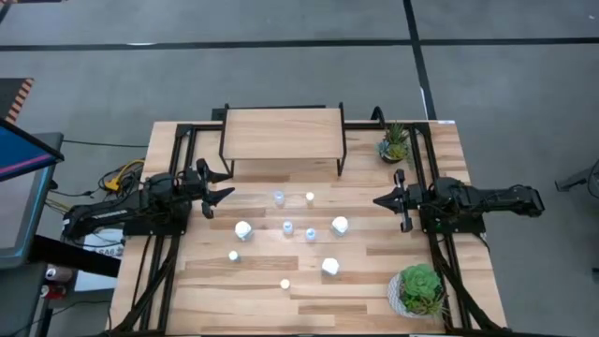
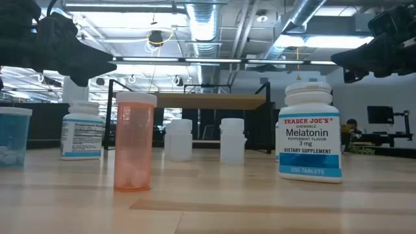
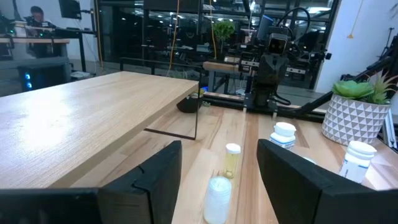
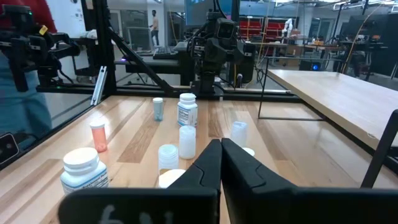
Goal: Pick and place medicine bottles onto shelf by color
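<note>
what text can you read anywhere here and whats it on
"TRADER JOE'S", "Melatonin", "PEPPERMINT FLAVOR", "3 mg", "DIETARY SUPPLEMENT", "100 TABLETS": on the white Melatonin bottle.
Smaller white bottle: printed panel, too small to read.
Orange bottle: no label visible.

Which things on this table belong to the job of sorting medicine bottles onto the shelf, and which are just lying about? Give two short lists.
Belong to the job:
- medicine bottles, nine scattered on the table
- shelf, nothing on it yet
- left gripper, jaws open
- right gripper, jaws shut

Just lying about:
- small potted plant beside the shelf
- larger potted plant at the table's near right corner
</note>
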Controlling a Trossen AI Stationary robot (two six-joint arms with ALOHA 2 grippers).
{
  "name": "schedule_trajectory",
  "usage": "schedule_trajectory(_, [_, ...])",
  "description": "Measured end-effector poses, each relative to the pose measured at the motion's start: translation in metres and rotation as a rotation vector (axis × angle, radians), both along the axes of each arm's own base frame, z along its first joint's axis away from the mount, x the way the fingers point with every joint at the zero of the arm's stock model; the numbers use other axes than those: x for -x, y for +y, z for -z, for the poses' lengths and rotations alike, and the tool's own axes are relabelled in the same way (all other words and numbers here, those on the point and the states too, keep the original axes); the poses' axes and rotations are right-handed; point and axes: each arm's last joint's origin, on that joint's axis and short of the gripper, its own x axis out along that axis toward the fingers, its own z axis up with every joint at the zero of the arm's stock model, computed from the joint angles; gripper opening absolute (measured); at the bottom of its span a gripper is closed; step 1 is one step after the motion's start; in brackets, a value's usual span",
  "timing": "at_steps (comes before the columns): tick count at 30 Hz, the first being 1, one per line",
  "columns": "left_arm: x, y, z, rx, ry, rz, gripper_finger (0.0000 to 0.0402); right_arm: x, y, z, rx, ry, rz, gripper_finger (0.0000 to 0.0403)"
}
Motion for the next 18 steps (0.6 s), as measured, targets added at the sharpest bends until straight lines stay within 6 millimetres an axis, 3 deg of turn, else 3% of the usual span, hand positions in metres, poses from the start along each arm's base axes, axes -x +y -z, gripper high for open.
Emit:
schedule_trajectory(11, [0.0, 0.0, 0.0, 0.0, 0.0, 0.0, 0.0197, 0.0, 0.0, 0.0, 0.0, 0.0, 0.0, 0.0028])
schedule_trajectory(18, [0.0001, 0.0004, -0.0001, -0.112, 0.028, -0.015, 0.0197, 0.0, 0.0, 0.0, 0.0, 0.0, 0.0, 0.0029])
